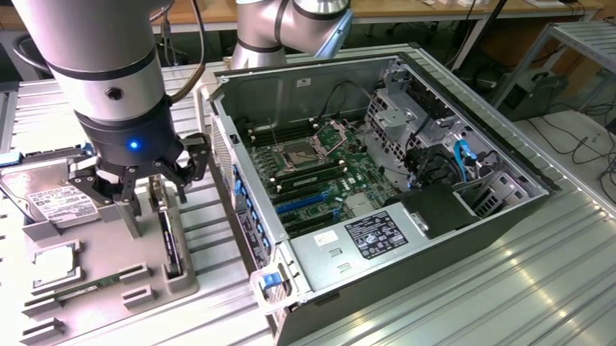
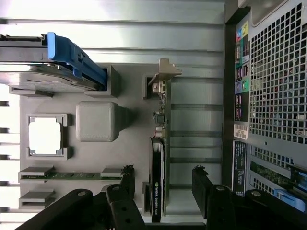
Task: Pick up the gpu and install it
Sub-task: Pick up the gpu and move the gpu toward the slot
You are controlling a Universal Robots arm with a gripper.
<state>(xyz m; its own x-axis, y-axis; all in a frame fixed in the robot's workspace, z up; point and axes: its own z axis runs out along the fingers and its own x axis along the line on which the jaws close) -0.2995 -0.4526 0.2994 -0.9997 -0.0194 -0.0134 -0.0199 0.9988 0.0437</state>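
Exterior view.
- Item 1: black two-finger gripper [image 1: 144, 193] on the grey arm's wrist. I read its jaws as spread wide and holding nothing. It hangs over the holder just beside the card.
- Item 2: gpu [image 1: 172, 244], a thin dark circuit card. It stands on edge in a slot of the holder, at the side nearest the computer.
- Item 3: flat grey plastic parts holder [image 1: 115, 249], lying on the ribbed metal table [image 1: 500, 288] at the exterior view's left.
- Item 4: silver hard drive with a white label [image 1: 56, 205], at the far corner of the holder.
- Item 5: open dark tower computer case [image 1: 462, 249] lying on its side, its green motherboard [image 1: 322, 180] exposed, at the exterior view's right of the holder.

Wrist view.
- Item 1: gripper [image 2: 163, 168]. One black fingertip [image 2: 128, 168] shows on each side of the card, well apart from it as far as I can judge from this angle.
- Item 2: gpu [image 2: 157, 165], edge-on in its slot, with a narrow silver-beige metal bracket [image 2: 163, 73] at its far end.
- Item 3: hard drive [image 2: 29, 76], carrying a blue plastic rail [image 2: 74, 57].
- Item 4: square silver processor chip [image 2: 45, 135] in a framed recess.
- Item 5: slim green memory stick [image 2: 72, 175] between two grey clips.
- Item 6: perforated rear panel [image 2: 273, 81] of the case, beside the holder.
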